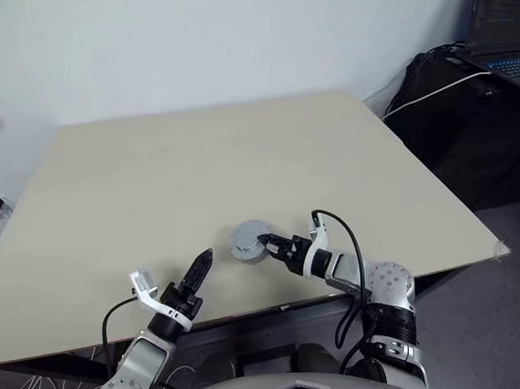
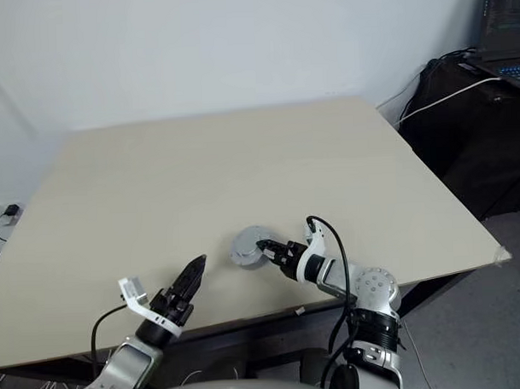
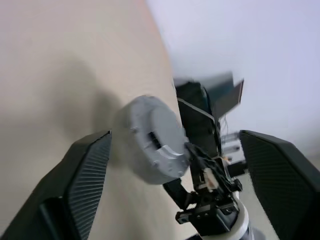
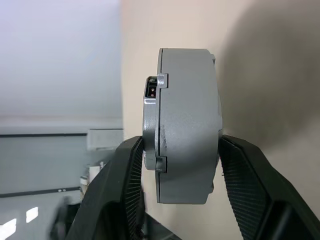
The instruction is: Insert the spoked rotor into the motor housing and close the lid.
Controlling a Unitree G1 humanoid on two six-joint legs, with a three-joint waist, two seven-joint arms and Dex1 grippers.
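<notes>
Holding the closed motor housing (image 1: 248, 240) near the tabletop's (image 1: 242, 161) near edge, the right tool (image 1: 267, 241) clamps it across lid and base; keep that squeeze even while the left tool (image 1: 203, 266), spread wide and empty, stays clear.

Housing (image 4: 185, 125) interior is hidden by the closed lid (image 1: 249, 238); rotor and windings cannot be checked. Left wrist view is blurred. Laptop (image 1: 502, 32) is cut off by the frame edge.
</notes>
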